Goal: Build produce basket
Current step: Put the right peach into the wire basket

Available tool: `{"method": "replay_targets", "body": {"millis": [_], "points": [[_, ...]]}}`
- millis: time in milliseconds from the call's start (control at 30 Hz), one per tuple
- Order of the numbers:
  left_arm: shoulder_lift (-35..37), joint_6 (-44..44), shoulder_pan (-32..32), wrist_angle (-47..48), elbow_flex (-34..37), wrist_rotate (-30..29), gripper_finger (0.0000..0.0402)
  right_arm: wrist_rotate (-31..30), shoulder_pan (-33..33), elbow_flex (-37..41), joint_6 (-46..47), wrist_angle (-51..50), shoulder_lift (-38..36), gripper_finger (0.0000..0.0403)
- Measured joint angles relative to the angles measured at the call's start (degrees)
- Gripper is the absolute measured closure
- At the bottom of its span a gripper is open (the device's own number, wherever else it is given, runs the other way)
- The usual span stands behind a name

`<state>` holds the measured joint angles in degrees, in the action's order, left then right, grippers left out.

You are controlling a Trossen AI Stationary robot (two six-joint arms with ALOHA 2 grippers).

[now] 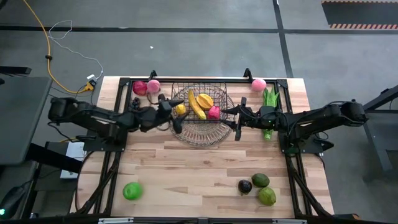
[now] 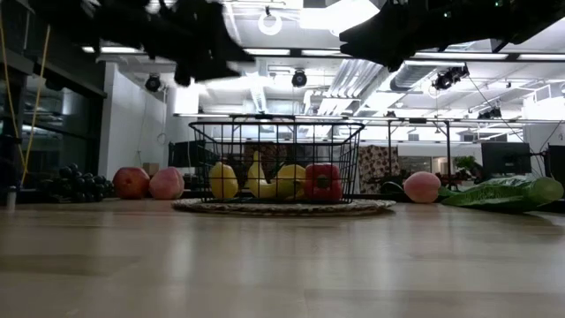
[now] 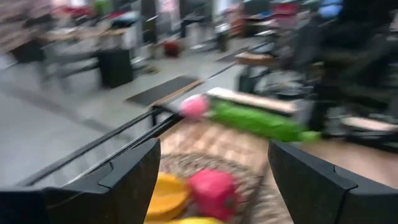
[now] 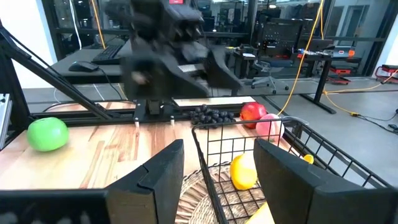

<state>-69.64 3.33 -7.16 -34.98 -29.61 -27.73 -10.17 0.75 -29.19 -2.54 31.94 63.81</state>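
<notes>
High view: I have both grippers parted and empty at opposite ends of the basket (image 1: 203, 112). The left gripper (image 1: 176, 119) hangs at its left rim, just above a yellow fruit (image 1: 180, 109); the right gripper (image 1: 237, 122) sits at its right rim, close to the pink piece (image 1: 214, 112) inside. A banana (image 1: 196, 104) and an orange piece (image 1: 204, 100) lie between them in the basket. Outward, a red apple (image 1: 140, 88) and a pink fruit (image 1: 153, 86) rest by the back-left corner; another pink fruit (image 1: 259, 84) and a long leafy green vegetable (image 1: 269, 99) lie back-right. Near my front edge sit a green apple (image 1: 132, 191) and, well apart, three dark and green pieces (image 1: 257, 188)
</notes>
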Motion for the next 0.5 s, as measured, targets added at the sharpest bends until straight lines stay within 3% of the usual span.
{"method": "replay_targets", "body": {"millis": [167,500], "points": [[10.4,-4.66,5.36,1.39,2.45,6.96,0.0117,-0.18,0.0,0.0,-0.96,1.21,-0.2,0.0217],[29.32,-8.28,7.17,-2.08,16.08,7.59,0.0117,-2.01,0.0,0.0,-0.5,2.02,-0.24,0.0217]]}}
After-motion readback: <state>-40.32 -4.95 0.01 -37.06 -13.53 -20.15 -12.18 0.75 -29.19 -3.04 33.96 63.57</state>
